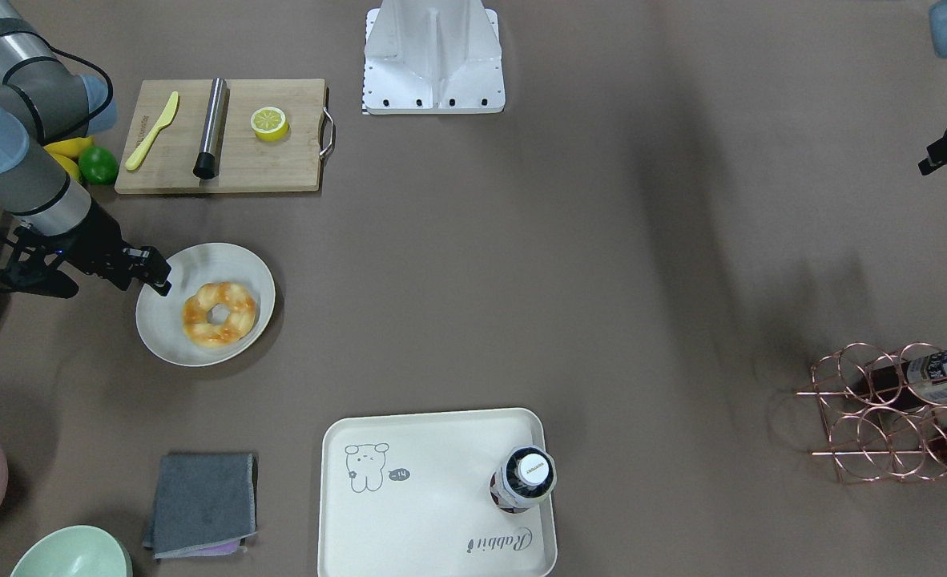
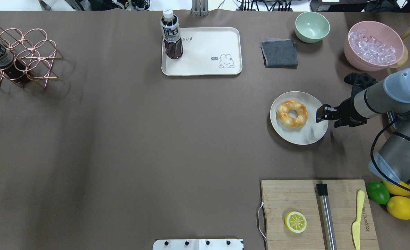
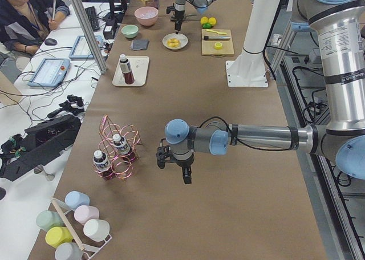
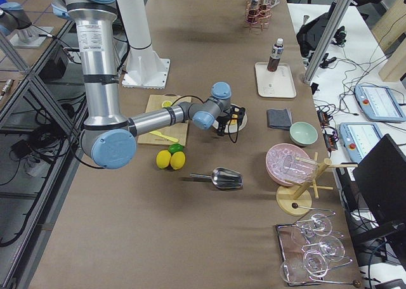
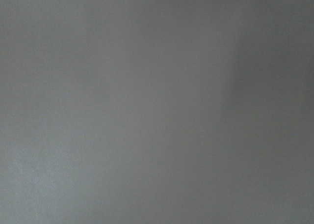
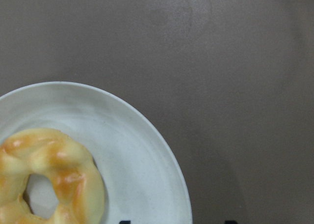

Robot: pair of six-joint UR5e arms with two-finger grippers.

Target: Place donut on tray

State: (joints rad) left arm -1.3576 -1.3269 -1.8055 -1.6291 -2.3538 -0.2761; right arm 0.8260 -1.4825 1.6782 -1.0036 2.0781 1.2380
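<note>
The donut, golden with orange-brown glaze, lies on a round off-white plate. It also shows in the overhead view and in the right wrist view. My right gripper hovers open and empty over the plate's rim, beside the donut and apart from it. The cream tray with the rabbit drawing lies at the operators' edge and carries a dark drink bottle. My left gripper hangs over bare table near the wire rack; I cannot tell whether it is open or shut.
A wooden cutting board holds a lemon half, a steel rod and a yellow knife. A grey cloth, a green bowl and a pink bowl of ice lie near the tray. A copper wire rack holds bottles.
</note>
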